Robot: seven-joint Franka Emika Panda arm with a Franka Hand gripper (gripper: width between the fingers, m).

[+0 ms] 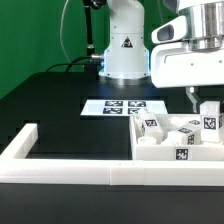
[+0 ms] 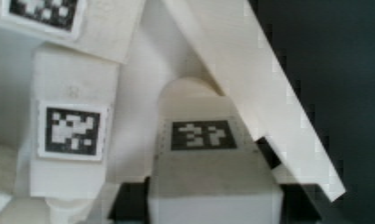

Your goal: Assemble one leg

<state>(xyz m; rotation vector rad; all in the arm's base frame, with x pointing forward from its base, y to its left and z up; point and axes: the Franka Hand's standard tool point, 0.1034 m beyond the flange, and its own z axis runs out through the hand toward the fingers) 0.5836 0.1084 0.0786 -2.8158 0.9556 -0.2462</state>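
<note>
hand (image 2: 202,200) straddles leg (image 2: 202,132), tray (image 1: 142,148) wall close.

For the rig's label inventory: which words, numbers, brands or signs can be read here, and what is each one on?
No words, numbers or brand names are readable in either view.
Triangular warning sign on the robot base: its symbol is too small to read.
Square black-and-white marker tags, patterns rather than text: on the marker board and the leg.
</note>
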